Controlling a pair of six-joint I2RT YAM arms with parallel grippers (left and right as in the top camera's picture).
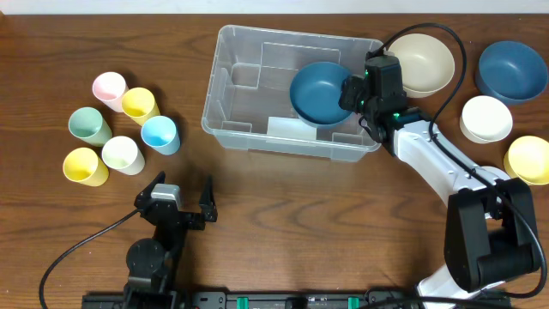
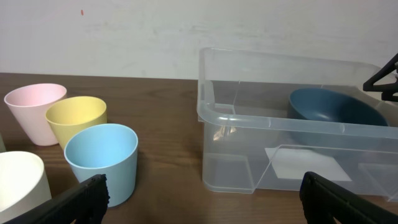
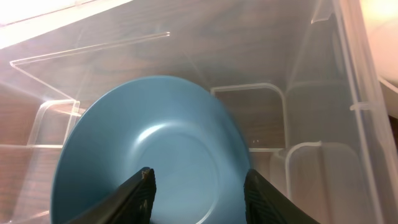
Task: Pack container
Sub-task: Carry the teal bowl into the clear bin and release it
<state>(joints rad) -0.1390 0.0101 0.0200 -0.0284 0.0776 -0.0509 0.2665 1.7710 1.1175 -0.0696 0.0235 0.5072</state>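
Right gripper [image 3: 199,190]: jaws apart, holding nothing, over the bowl [image 3: 155,143] inside the container [image 1: 236,94].
Left gripper [image 1: 184,182]: jaws spread wide, empty, container ahead, well apart.

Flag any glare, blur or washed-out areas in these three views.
Overhead: evenly lit and sharp, slight sheen on the container. Left wrist: cups crisp, the left pincer's fingers soft at the bottom edge. Right wrist: glare whitens the clear plastic at top left; the blue bowl shows a soft highlight.

The bowl [image 1: 319,93] is dark blue, the container [image 1: 225,81] clear, the table [image 1: 300,206] brown.
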